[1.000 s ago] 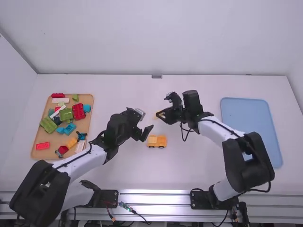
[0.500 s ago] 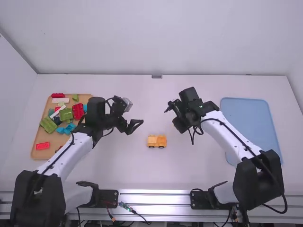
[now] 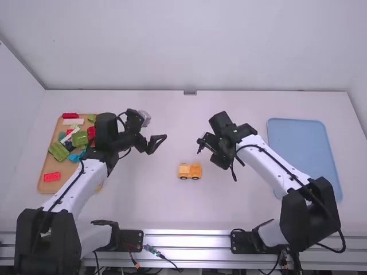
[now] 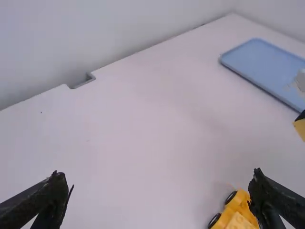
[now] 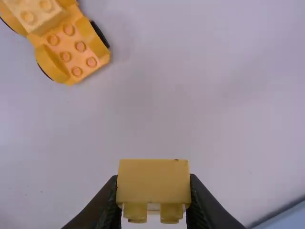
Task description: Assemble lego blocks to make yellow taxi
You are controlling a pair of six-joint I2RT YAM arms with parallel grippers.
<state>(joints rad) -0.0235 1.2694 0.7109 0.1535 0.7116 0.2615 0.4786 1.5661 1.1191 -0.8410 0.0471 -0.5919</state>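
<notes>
The yellow base rested on the tabletop, just below the middle of the high view's frame, wheels down. Its long axis ran from left to right across that frame. The right hand pinched a yellow block between its fingers, clear of the base. The left hand was spread, with nothing between its fingers.

Governing relation: in the high view, the base lay below and slightly to the left of the right hand, and below and to the right of the left hand. The right hand was the nearer of the two. Its height over the tabletop could not be judged with confidence from that angle.

The base carried a raised block next to a low studded section. The low section was the end nearer the right hand and had free studs.

The step in hand was judged to be the addition of the pinched block to the base. This called for a short move toward the base, alignment with its long axis, then a straight press. An off-centre press could have rolled the base on its wheels; the spread left hand was suited to bracing it. The tan tray lay at the left of the frame, the blue tray at the right.
</notes>
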